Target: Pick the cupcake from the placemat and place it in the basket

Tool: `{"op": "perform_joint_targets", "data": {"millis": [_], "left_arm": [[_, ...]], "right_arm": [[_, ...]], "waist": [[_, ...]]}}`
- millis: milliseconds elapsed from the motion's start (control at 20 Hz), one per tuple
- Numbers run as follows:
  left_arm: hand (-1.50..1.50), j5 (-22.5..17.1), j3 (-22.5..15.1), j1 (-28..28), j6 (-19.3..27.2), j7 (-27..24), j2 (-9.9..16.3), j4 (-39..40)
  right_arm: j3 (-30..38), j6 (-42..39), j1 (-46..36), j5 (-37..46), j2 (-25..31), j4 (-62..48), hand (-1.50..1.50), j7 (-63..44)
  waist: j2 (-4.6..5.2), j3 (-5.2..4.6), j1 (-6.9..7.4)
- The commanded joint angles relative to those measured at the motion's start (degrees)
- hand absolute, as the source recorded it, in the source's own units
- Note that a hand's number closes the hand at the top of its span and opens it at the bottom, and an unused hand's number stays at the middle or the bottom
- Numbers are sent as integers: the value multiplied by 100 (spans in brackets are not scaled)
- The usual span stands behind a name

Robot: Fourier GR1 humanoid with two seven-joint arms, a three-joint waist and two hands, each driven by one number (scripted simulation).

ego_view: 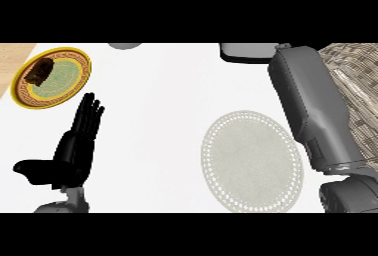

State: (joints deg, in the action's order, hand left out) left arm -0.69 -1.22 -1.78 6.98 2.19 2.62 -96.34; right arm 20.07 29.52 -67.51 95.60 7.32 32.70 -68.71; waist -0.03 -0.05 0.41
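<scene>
The round pale placemat (251,160) lies right of centre with nothing on it. No cupcake shows anywhere. A woven wicker basket (358,90) stands at the right edge, partly hidden by my right forearm (314,105). That forearm stretches from the lower right up to the picture's top edge, alongside the basket, and the right hand lies beyond that edge, out of view. My left hand (77,145) rests open at the lower left, fingers straight and pointing up, holding nothing.
A yellow-rimmed plate (70,82) with a dark brown piece of food (40,71) sits at the upper left, on the white table's edge. A dark-rimmed grey boxy object (244,53) lies at the top next to the right forearm's end. A small grey object (124,45) peeks in at the top.
</scene>
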Motion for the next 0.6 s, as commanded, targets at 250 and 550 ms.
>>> {"op": "perform_joint_targets", "data": {"millis": [250, 550], "left_arm": [[0, -144, 192, 35, -172, -65, 170, -13], [0, -208, 215, 247, -290, -215, 195, -40]], "right_arm": [[214, -151, 779, 55, 73, 1013, 150, -556], [454, -355, 1512, -155, 208, 1549, 150, -86]], "waist": [[-25, 3, -78], [-17, 2, -60]]}}
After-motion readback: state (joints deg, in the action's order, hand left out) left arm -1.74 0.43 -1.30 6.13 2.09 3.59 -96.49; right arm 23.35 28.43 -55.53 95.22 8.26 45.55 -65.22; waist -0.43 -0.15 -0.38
